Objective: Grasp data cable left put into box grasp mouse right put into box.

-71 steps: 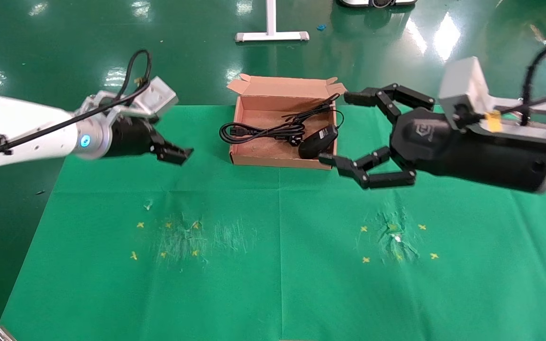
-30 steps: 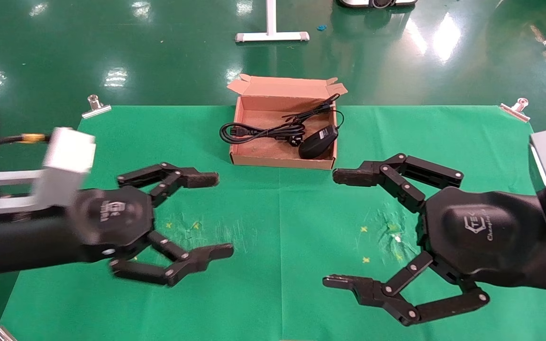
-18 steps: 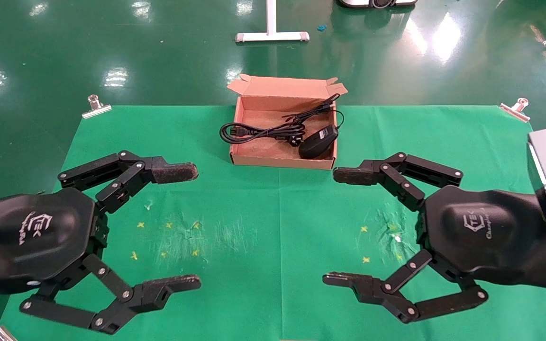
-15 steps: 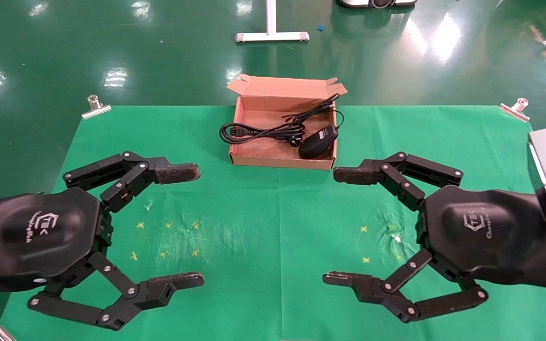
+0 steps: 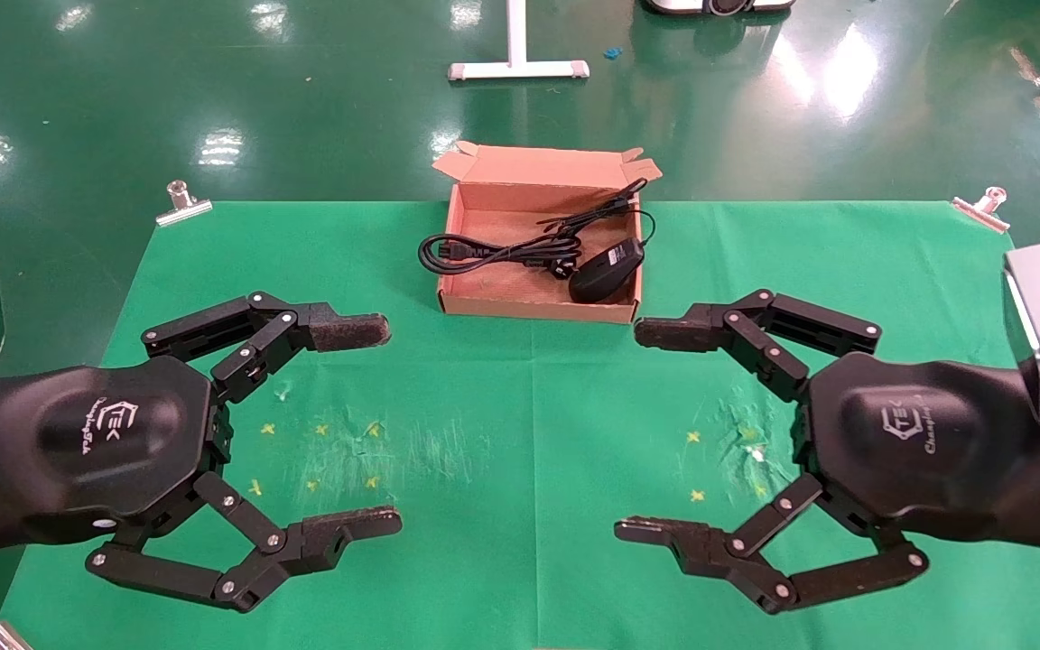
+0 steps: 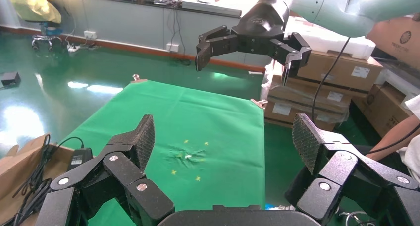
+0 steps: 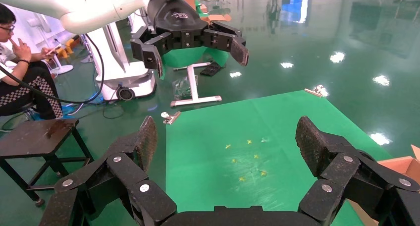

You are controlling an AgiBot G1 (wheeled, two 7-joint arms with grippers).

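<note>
The left gripper [image 5: 366,424], a black linkage claw, is hovering over the near left part of the green cloth-covered table [image 5: 529,424] with its two fingers spread wide and nothing between them. The right gripper [image 5: 651,433], its twin, is hanging over the near right part in the same way, fingers wide apart and empty. The two are facing each other across the middle of the cloth, well apart from the box.

Beyond them, at the far edge of the cloth, the shallow brown cardboard box [image 5: 538,309] with small flaps is sitting open. The thick black data cable [image 5: 493,250], coiled as a long loop bundle, is lying inside it, with one loop end hanging over the box's left wall. The small black oval mouse [image 5: 606,269] with a pale label is resting in the box's right part, just beside the cable, its thin cord curling toward the far wall.

Judging from this, both placements look done: nothing is lying loose on the cloth, and little seems left beyond parking the arms.

The head view is showing the whole box and its contents. The left wrist view is catching only a corner of the box [image 6: 17,166] with the mouse [image 6: 79,158] and cable [image 6: 29,191], but is showing the right gripper [image 6: 245,61] from the side. The right wrist view is showing the left gripper [image 7: 195,51] likewise, and only a sliver of box flap [image 7: 403,165].
</note>
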